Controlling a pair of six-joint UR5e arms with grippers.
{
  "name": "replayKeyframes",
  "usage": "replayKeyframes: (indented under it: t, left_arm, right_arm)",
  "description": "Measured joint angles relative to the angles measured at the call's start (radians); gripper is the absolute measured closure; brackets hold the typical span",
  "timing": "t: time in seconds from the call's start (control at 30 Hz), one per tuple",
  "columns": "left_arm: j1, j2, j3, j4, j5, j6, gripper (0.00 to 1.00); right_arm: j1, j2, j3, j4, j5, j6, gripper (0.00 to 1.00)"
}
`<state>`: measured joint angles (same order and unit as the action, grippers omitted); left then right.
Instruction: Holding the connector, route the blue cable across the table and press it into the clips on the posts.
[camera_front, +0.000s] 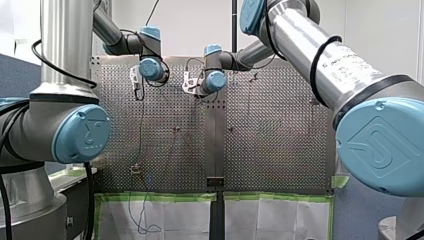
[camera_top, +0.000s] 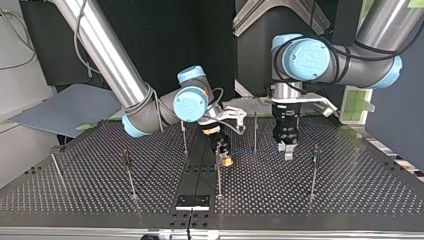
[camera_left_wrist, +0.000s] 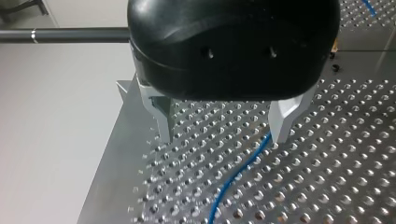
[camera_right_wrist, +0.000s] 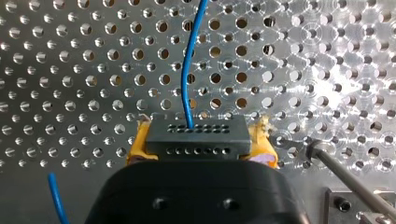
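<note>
Post (camera_top: 217, 176) nearest in top view stood just beside right end effector (camera_top: 226, 158), at its 7 o'clock; couldn't tell if blue cable (camera_right_wrist: 187, 70) sat in it. That end effector was clamped on connector (camera_right_wrist: 194, 135), yellow pads (camera_right_wrist: 136, 149) either side, cable leaving straight ahead. At its 3 o'clock, left end effector (camera_top: 287, 150) hung w/ fingers (camera_left_wrist: 286, 116) apart; cable lay on surface (camera_left_wrist: 327, 186) by one finger, ungripped. Far post (camera_top: 255, 131) stood betw. them, at right one's 1 o'clock. Risks, imo: near post so close a swing could knock it; w/ cable loose, slack could snag far post or fail to seat.
</note>
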<state>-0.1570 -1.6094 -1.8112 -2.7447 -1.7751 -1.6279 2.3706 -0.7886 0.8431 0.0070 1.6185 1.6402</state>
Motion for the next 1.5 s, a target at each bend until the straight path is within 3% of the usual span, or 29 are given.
replayKeyframes:
  t: [0.27,0.5,0.77,0.87,1.13,1.3,1.33,1.37,1.4,1.47,1.5]
  left_arm:
    - [-0.052,-0.066,0.066,-0.009,-0.066,0.066,0.01]
    - [-0.01,-0.127,0.113,-0.035,-0.127,0.114,0.01]
    - [0.022,-0.159,0.119,-0.045,-0.196,0.089,0.01]
    - [0.021,-0.16,0.119,-0.035,-0.194,0.089,0.01]
    - [0.018,-0.16,0.119,-0.007,-0.14,0.097,0.01]
    - [0.019,-0.161,0.12,-0.003,-0.142,0.101,0.01]
    - [0.02,-0.161,0.12,-0.002,-0.142,0.101,0.05]
    - [0.02,-0.161,0.119,-0.001,-0.142,0.1,0.17]
    - [0.02,-0.161,0.12,0.001,-0.142,0.1,0.17]
    - [0.02,-0.161,0.12,0.005,-0.141,0.098,0.52]
    - [0.02,-0.16,0.12,0.008,-0.14,0.098,0.52]
  right_arm:
    - [-0.003,0.0,0.0,0.0,-0.001,0.0,1.0]
    - [-0.008,0.0,0.0,0.002,-0.001,0.0,1.0]
    - [-0.016,0.0,0.0,0.002,-0.002,0.0,1.0]
    - [-0.017,0.0,0.0,0.002,-0.002,0.0,1.0]
    - [-0.018,0.0,0.0,0.002,-0.003,-0.001,1.0]
    - [-0.018,0.0,0.0,0.002,-0.003,-0.002,1.0]
    - [-0.018,0.0,0.0,0.002,-0.003,-0.002,1.0]
    - [-0.018,0.0,0.0,0.002,-0.003,-0.002,1.0]
    - [-0.018,0.0,0.0,0.002,-0.003,-0.002,1.0]
    - [-0.018,0.0,0.0,0.002,-0.003,-0.002,1.0]
    - [-0.018,0.0,0.0,0.002,-0.003,-0.002,1.0]
